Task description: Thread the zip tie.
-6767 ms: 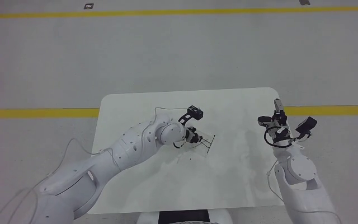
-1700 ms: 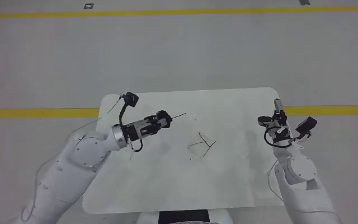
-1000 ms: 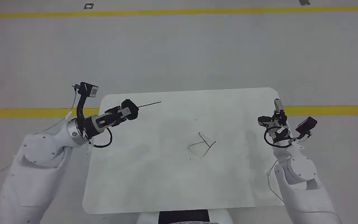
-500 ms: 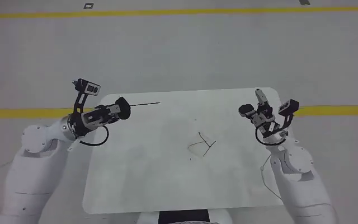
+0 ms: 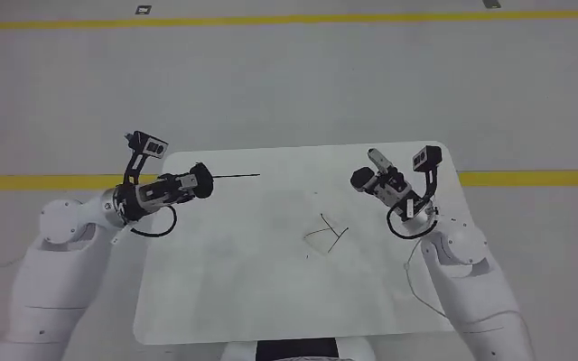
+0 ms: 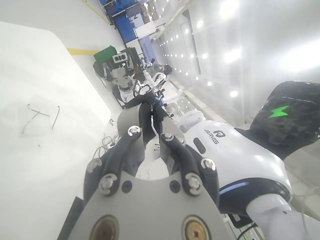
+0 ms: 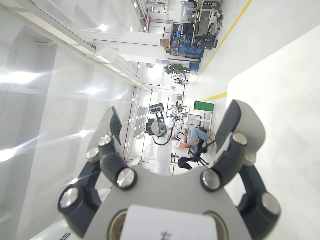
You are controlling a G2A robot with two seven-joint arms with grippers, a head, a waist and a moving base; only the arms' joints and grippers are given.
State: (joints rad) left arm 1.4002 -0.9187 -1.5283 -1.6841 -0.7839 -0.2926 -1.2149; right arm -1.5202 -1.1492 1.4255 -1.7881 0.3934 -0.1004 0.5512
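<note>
Pinching tight with the left gripper (image 5: 202, 178), fingers pressed together on one end of the thin black zip tie (image 5: 235, 176), at the upper left of the top view by the upper-left corner of the table (image 5: 226, 298). Sticking out from those tips as a straight dark line, aimed right toward the middle of the frame. Confirmed from the left wrist: black pads (image 6: 145, 121) shut against each other at the left gripper (image 6: 151, 102). Over now to the right gripper (image 5: 364, 171), upper right of the top view, by the table's upper-right part, facing left toward the zip tie and well apart from it. Gaping wide in its own wrist view, right gripper (image 7: 172, 123) with ribbed pads (image 7: 225, 123) spread and nothing between them. Lying flat lower down between the two, just right of frame centre: loose ties (image 5: 327, 233) crossed in a small cluster, picked up on the white top from the left wrist as well, loose ties (image 6: 40, 116).
</note>
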